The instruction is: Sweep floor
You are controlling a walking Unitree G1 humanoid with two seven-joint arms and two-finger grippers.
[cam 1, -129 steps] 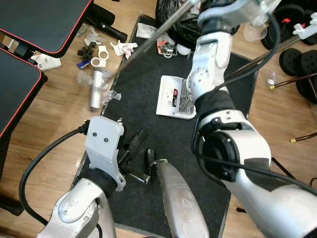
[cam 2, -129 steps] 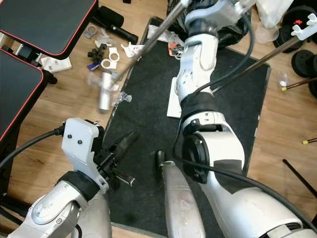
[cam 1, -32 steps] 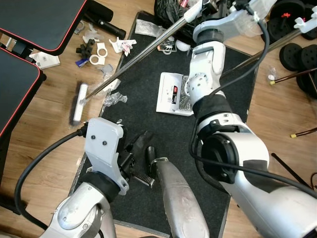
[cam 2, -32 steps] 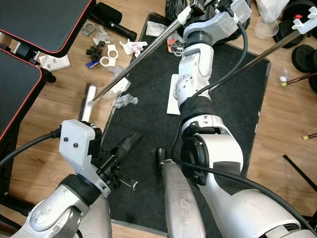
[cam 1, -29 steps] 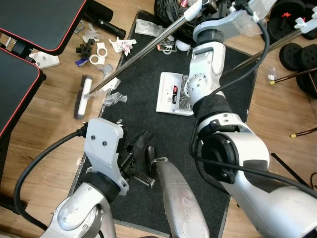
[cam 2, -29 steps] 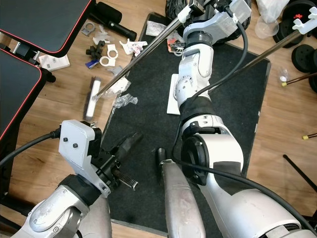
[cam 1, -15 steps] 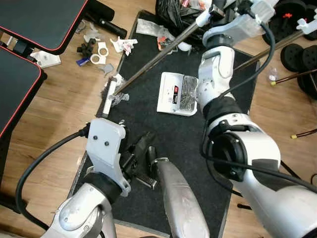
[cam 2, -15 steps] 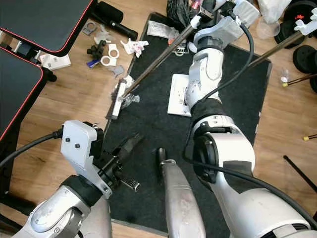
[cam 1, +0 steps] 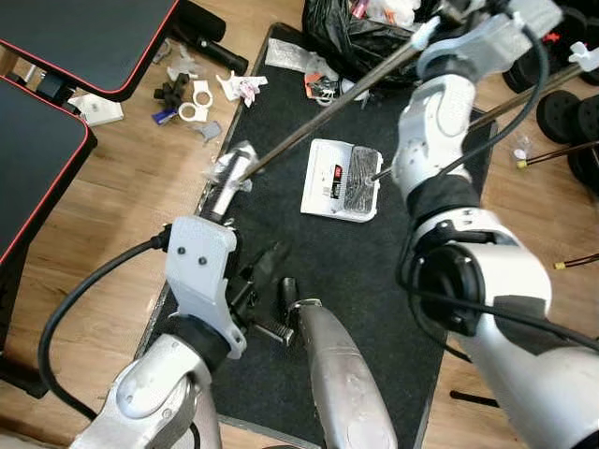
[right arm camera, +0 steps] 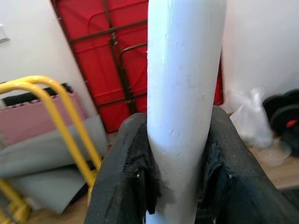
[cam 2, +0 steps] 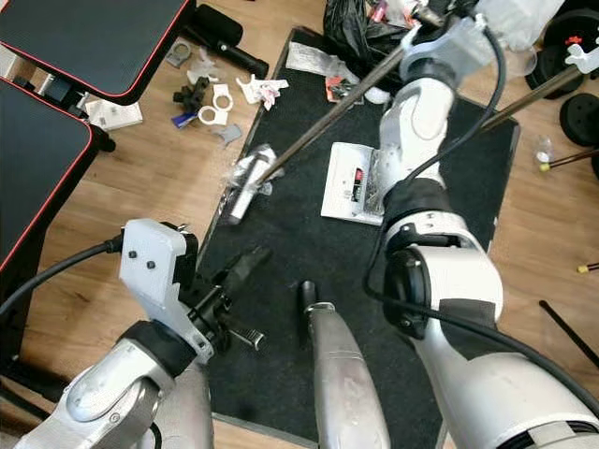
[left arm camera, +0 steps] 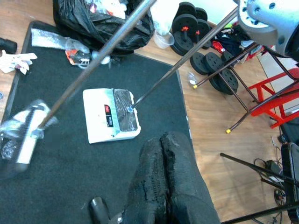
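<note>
The right end effector (right arm camera: 180, 154), raised at the far side of the scene, is clamped around the white upper grip of a long metal-handled broom (cam 1: 318, 125); the black fingers (right arm camera: 126, 168) press on either side of the pole. The handle slants down to the left, and the broom's head (cam 2: 245, 183) rests at the left edge of the dark grey floor mat (cam 1: 374, 271), against a crumpled piece of clear plastic wrap (cam 1: 227, 168). A white dustpan (cam 1: 341, 180) lies flat on the mat just right of the handle. Small white and black scraps (cam 2: 211, 105) are scattered on the wooden floor (cam 1: 103, 196) farther left. The left end effector (left arm camera: 161, 154) hovers high over the near part of the mat, its fingers pressed together and holding nothing.
</note>
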